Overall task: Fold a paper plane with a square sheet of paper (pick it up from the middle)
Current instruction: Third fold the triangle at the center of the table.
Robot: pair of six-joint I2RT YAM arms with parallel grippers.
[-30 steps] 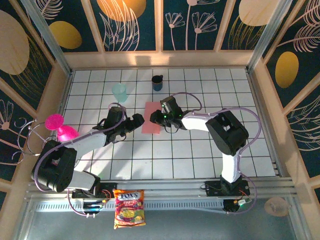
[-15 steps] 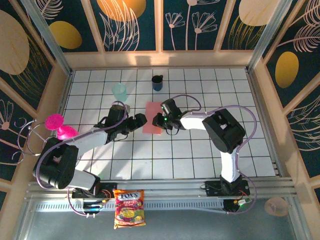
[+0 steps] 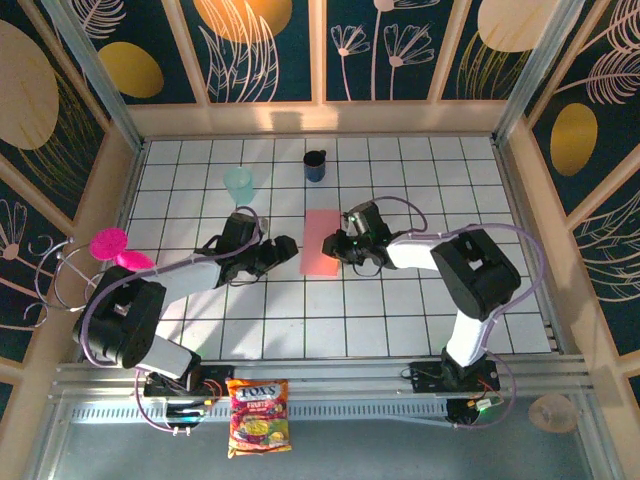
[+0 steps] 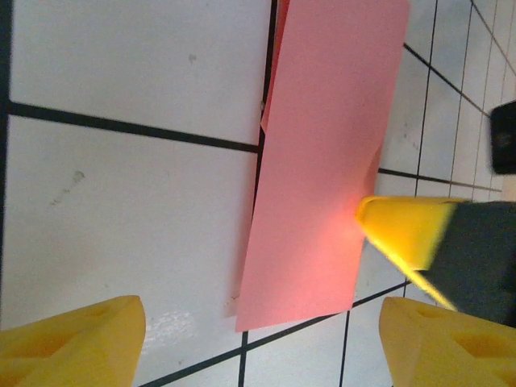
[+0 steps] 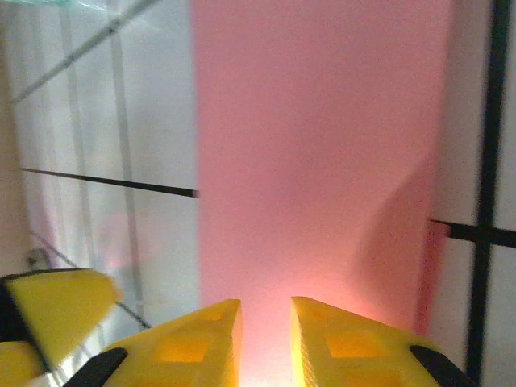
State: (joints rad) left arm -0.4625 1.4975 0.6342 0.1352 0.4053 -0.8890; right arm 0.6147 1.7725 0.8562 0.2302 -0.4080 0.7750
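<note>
The square sheet of paper (image 3: 320,243) lies on the white tiles as a salmon-pink rectangle, folded over on itself, its left edge slightly raised (image 4: 322,161). My right gripper (image 3: 339,245) is at the sheet's right edge, its yellow fingers a narrow gap apart with their tips down on the pink surface (image 5: 266,310). One right fingertip (image 4: 403,230) touches the paper's edge in the left wrist view. My left gripper (image 3: 284,250) hovers just left of the sheet, open wide (image 4: 258,339), holding nothing.
A pale teal cup (image 3: 239,184) and a dark mug (image 3: 315,165) stand behind the paper. A magenta goblet (image 3: 112,246) sits at the left wall. A snack bag (image 3: 259,414) lies on the near rail. Wooden walls border the tiled table.
The paper has slid right and slightly nearer together with the right gripper. The left gripper followed it rightward, and its jaws have narrowed somewhat.
</note>
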